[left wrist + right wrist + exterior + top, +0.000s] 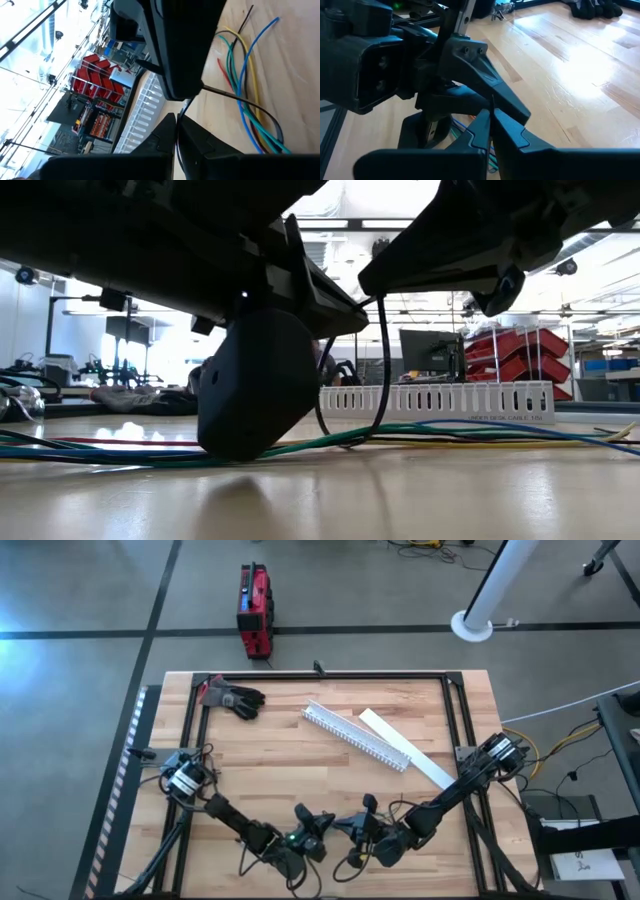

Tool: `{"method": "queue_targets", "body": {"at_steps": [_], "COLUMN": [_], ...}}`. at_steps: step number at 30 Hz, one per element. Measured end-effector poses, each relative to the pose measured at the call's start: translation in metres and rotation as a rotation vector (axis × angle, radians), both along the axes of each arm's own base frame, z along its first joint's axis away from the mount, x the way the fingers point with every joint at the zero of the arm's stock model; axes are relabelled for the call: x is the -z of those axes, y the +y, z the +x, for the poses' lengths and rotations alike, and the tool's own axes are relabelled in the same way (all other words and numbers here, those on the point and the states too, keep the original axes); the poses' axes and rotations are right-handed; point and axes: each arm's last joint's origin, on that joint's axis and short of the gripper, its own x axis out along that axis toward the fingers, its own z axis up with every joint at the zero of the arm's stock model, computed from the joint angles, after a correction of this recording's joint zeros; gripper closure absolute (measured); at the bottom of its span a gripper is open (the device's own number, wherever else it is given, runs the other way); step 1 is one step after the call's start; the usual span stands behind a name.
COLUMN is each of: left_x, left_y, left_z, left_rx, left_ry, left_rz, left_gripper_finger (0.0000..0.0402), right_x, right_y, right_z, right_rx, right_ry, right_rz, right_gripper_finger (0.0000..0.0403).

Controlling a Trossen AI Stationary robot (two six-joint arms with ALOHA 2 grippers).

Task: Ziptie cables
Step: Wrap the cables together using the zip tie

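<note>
Left hand: we see the left hand [318,830] low at the near edge of the tabletop [300,755], facing the right one; in its wrist view its two fingers [165,132] are pressed together on a thin dark strand [235,97], which looks like one of the cables, though we cannot be sure.
Right hand: the right hand [352,827] sits just beside the left; in its wrist view the fingers [510,127] meet with a thin dark line between them, so it is clenched, on what we cannot tell for certain.
Hands together: both meet nose to nose near the middle of the near edge, close enough to look touching from above.
Cables: the cables [420,435] lie flat on the tabletop under and around the two hands, green, blue, yellow, red and dark strands fanning out; the left wrist view shows them [245,75] spreading over the wood beside the hands.
Dark loop: in the low view a thin dark wire [382,370] hangs from the hands down to the bundle.
Slotted channel: a long white slotted channel [355,736] lies diagonally farther back on the tabletop, well apart from the hands.
Lid: a flat white strip [405,747] lies just beside the channel, parallel to it.
Gloves: a pair of dark gloves [232,697] rests at the far left corner.
Floor: a red case [255,610] stands on the floor beyond the tabletop.
</note>
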Motion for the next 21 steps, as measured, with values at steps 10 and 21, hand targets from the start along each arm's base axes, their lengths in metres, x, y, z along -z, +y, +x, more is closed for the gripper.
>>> {"method": "queue_targets", "body": {"at_steps": [10,21], "left_x": [0.000,0.002], "left_y": [-0.012,-0.038], "left_z": [-0.008,-0.027], "left_rx": [0.020,0.133], "left_ry": [-0.039,-0.146], "left_rz": [-0.055,-0.358], "left_gripper_finger": [0.0327,0.0245], "right_x": [0.000,-0.001], "right_y": [0.000,0.000], "right_z": [0.000,0.000], "right_rx": [-0.006,-0.017], "right_ry": [0.005,0.006], "right_rz": [-0.001,0.008], "right_gripper_finger": [0.0403,0.0402]}}
